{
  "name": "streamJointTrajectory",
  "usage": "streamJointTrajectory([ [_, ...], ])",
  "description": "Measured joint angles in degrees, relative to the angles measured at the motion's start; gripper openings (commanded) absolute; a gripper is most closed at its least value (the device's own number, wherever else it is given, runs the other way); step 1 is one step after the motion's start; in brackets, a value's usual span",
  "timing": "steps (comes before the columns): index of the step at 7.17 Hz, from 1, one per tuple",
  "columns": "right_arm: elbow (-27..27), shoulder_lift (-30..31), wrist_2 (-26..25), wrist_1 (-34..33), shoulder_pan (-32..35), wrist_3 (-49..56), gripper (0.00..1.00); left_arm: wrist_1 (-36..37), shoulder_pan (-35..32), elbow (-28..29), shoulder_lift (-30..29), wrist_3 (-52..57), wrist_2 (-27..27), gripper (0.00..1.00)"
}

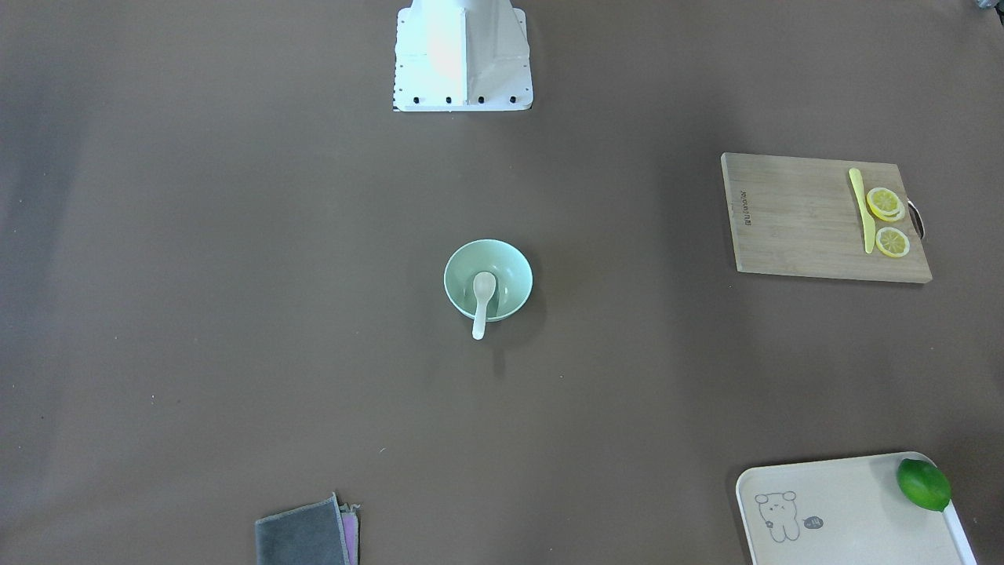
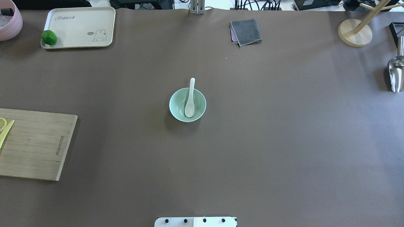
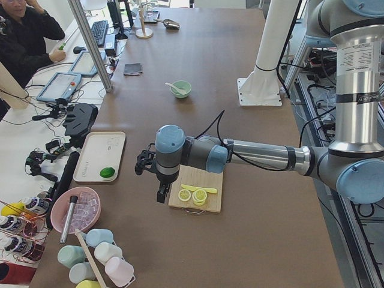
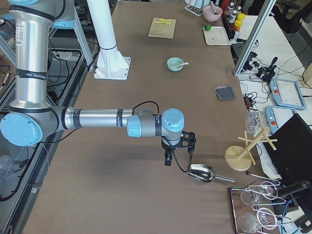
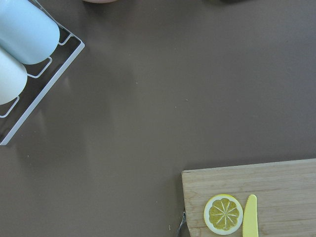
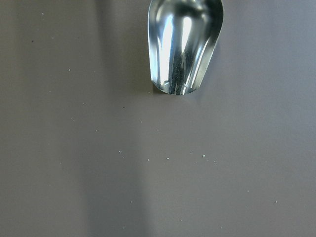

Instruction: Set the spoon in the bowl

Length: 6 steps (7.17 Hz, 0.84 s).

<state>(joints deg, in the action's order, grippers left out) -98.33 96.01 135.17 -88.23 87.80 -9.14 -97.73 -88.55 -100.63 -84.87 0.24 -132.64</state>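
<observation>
The pale mint-green bowl (image 1: 510,271) stands at the middle of the table. The white spoon (image 1: 481,302) lies with its scoop inside the bowl and its handle leaning over the rim on the side away from the robot. Both also show in the overhead view, bowl (image 2: 176,105) and spoon (image 2: 190,101). My left gripper (image 3: 157,183) hangs over the table's left end beside the cutting board, far from the bowl. My right gripper (image 4: 178,155) hangs over the right end next to a metal scoop. I cannot tell whether either gripper is open or shut.
A wooden cutting board (image 1: 792,216) holds lemon slices (image 1: 886,204) and a yellow knife (image 1: 863,208). A cream tray (image 2: 79,26) carries a lime (image 2: 49,37). A grey cloth (image 2: 246,31), a wooden stand (image 2: 355,33) and a metal scoop (image 2: 395,74) lie on the right half.
</observation>
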Motion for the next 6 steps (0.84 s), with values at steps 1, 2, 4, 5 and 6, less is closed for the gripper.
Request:
streamJointTrajectory([
  [1, -0.02, 0.02, 0.00, 0.00, 0.00, 0.00, 1.00, 0.00, -0.28, 0.00, -0.02, 0.03, 0.01, 0.98],
  [2, -0.02, 0.05, 0.01, -0.01, 0.00, 0.00, 1.00, 0.00, -0.46, 0.00, -0.02, 0.08, 0.01, 0.98],
  [4, -0.02, 0.06, 0.01, -0.01, 0.00, 0.00, 1.00, 0.00, -0.55, 0.00, -0.03, 0.09, 0.07, 0.98],
  [5, -0.02, 0.06, 0.01, -0.01, 0.00, 0.00, 1.00, 0.00, -0.56, 0.00, -0.06, 0.06, 0.11, 0.98],
  [6, -0.02, 0.06, 0.01, -0.03, 0.00, 0.00, 1.00, 0.02, -0.56, 0.00, -0.09, 0.03, 0.15, 0.98],
])
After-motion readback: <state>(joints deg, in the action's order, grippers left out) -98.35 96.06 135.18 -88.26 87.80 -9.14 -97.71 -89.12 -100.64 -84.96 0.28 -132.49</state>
